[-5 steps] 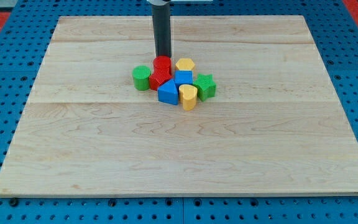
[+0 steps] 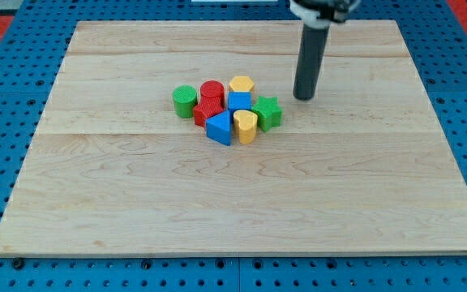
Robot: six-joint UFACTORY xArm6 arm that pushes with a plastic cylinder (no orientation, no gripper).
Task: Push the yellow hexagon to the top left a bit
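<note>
The yellow hexagon sits at the top of a tight cluster of blocks near the board's middle. It stands a small gap from the red cylinder on its left and touches the blue cube below it. My tip rests on the board to the right of the cluster, apart from every block, about level with the green star and up-right of it. The rod rises from there toward the view's top.
The cluster also holds a green cylinder at its left, a red block, a blue triangle and a yellow heart-shaped block. The wooden board lies on a blue pegboard table.
My tip has moved from just above the red cylinder to the right side of the cluster. The blocks stand much as before.
</note>
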